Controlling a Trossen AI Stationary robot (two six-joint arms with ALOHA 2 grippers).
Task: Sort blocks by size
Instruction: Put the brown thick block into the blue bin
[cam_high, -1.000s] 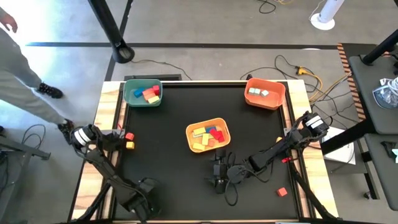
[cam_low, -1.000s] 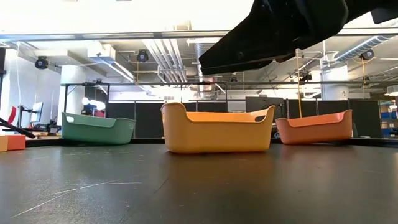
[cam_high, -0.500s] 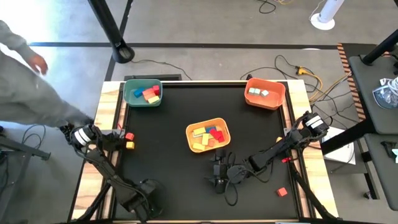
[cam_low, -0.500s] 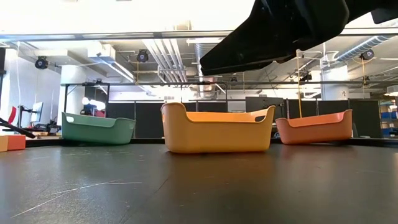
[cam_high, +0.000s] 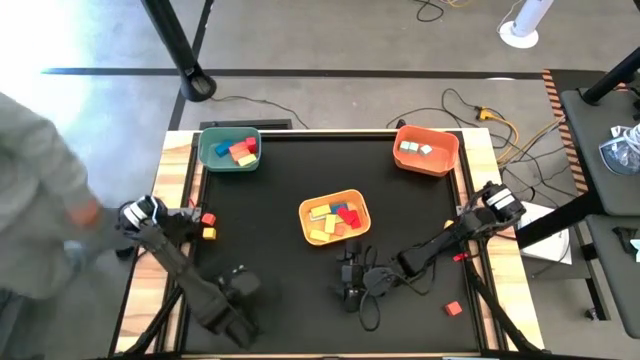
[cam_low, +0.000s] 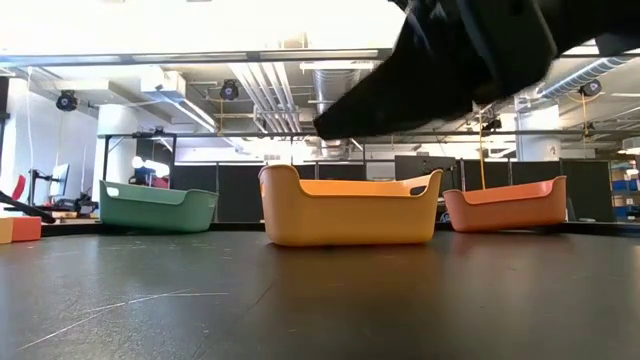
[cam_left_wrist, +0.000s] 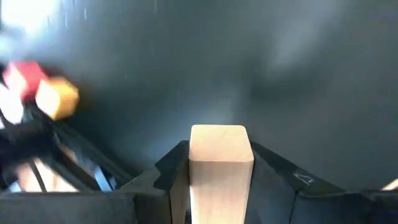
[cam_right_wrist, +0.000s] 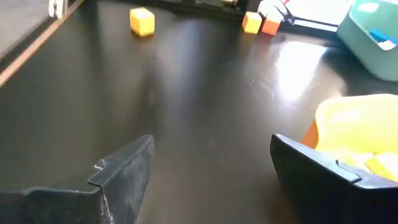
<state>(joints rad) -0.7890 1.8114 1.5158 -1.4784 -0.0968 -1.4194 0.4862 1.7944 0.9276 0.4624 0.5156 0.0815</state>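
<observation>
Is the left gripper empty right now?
No, the left wrist view shows the left gripper shut on a pale wooden block held between its fingers.

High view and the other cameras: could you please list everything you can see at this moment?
Table: one, black top.
Green bin: one, far left corner; several red, orange and blue blocks inside.
Orange bin: one, far right corner; a few pale blocks inside.
Yellow bin: one, centre; several yellow, red and blue blocks inside.
Loose blocks at the left edge: two, red and yellow, side by side.
Loose red block: one, near right corner.
Pale block: one, wood-coloured, between the left gripper's fingers.
Person: one, in grey, left of the table.
Left gripper: shut on the pale block.
Right gripper: open, near the yellow bin.
</observation>
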